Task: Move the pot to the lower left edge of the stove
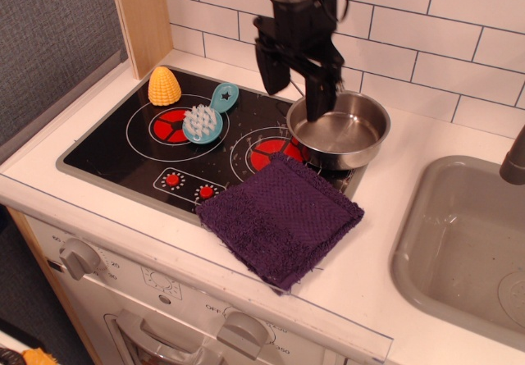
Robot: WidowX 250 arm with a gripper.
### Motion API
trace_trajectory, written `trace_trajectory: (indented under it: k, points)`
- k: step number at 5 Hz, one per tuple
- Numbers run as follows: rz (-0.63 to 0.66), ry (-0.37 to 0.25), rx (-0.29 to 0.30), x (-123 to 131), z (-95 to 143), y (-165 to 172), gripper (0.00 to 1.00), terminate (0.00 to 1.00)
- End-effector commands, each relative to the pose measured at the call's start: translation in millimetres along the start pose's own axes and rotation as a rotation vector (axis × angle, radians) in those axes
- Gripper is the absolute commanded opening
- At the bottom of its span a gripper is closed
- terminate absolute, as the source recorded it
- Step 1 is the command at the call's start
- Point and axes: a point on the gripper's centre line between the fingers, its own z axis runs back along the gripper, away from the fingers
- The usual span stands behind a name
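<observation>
The pot (344,131) is a shiny steel saucepan sitting at the right end of the stove (107,148), half over the right burner (267,153). Its wire handle is hidden behind my gripper. My gripper (297,86) is black and open, with its fingers pointing down. It hangs above the pot's left rim, one finger over the stove and the other over the inside of the pot. It holds nothing.
A purple cloth (280,216) covers the stove's front right corner. A blue brush (205,119) lies on the left burner, with a yellow corn (164,86) behind it. The grey sink (463,242) is at the right. A tiled wall stands behind.
</observation>
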Motion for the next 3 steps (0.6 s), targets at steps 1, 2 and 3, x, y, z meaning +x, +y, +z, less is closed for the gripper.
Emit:
trace_trajectory:
  k: [1,2,3]
  points:
    - [-0.192,-0.052,-0.009,17,9,-57,1.0,0.0]
    - [-0.207,-0.029,-0.002,20,-4,-64,1.0,0.0]
    - [-0.194,-0.026,0.025,27,-21,-64,1.0,0.0]
